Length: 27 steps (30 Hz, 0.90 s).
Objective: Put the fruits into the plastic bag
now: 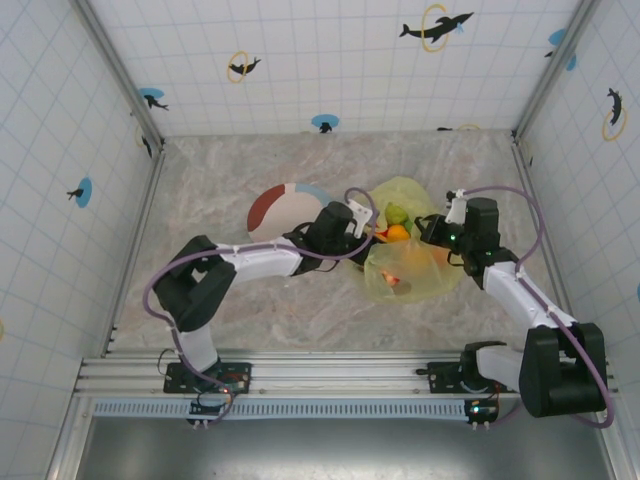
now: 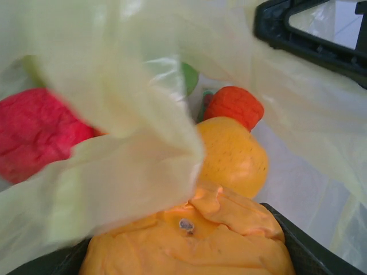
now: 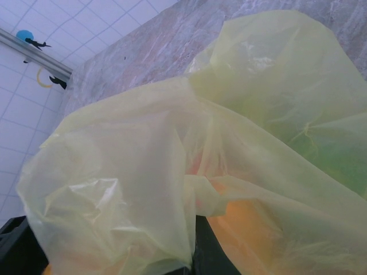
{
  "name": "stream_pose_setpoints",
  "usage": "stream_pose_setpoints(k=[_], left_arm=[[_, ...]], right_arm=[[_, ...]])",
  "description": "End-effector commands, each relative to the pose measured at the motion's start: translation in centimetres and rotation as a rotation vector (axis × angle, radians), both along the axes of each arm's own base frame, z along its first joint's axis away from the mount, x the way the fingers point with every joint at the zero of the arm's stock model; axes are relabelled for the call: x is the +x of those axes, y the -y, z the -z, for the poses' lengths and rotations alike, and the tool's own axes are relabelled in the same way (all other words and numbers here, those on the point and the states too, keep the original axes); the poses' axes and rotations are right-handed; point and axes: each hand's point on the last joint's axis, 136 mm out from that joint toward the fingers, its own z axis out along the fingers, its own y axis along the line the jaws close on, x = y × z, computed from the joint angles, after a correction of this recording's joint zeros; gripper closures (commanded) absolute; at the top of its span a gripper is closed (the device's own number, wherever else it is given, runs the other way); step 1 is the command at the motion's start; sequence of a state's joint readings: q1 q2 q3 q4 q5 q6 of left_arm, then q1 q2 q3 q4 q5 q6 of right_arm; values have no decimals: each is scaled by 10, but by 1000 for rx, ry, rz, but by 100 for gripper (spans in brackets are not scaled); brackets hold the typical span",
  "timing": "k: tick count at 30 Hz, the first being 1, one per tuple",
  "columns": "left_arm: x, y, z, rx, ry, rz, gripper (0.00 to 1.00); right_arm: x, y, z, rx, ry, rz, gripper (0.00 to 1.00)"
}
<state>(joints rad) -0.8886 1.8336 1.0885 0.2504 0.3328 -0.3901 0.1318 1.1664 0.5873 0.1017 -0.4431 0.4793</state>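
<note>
Lying on the left side of the marble surface (image 1: 250,300) in the top view is a flat plate (image 1: 280,208), red-brown and white. Just right of it, the left tool (image 1: 370,232) pokes into the mouth of the plastic bag (image 1: 425,265). It is clenched on a squashed orange fruit (image 2: 189,240), which sits between its dark fingers at the bottom of the left wrist view.

In that same view a red fruit (image 2: 34,134) shows through the thin plastic at the left. Right of the middle are a round orange fruit (image 2: 232,157) and a red-orange fruit (image 2: 235,106), touching each other.

From above, the yellow bag lies in the middle of the surface. A green fruit (image 1: 397,213) sits at its top edge, and a small orange-red fruit (image 1: 390,278) lies inside its lower part.

At the bag's right edge is the right tool (image 1: 430,230). It looks pinched on the plastic, which bunches up over its fingers in the right wrist view.
</note>
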Motion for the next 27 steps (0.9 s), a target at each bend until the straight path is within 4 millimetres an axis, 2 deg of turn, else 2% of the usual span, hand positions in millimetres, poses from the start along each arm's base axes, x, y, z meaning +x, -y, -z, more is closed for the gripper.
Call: stream_pose_setpoints(k=[1, 9, 13, 18, 27], left_arm=[[9, 20, -13, -48, 38, 30, 39], [46, 47, -19, -115, 72, -60, 36], [57, 55, -10, -132, 53, -103, 34], [58, 59, -7, -150, 39, -101, 29], [50, 54, -17, -141, 53, -69, 22]], right_arm=[[2, -4, -11, 12, 43, -11, 100], [1, -3, -12, 13, 48, 4, 100], [1, -2, -13, 5, 50, 7, 100], [2, 0, -16, -5, 57, 11, 100], [5, -2, -15, 5, 52, 6, 100]])
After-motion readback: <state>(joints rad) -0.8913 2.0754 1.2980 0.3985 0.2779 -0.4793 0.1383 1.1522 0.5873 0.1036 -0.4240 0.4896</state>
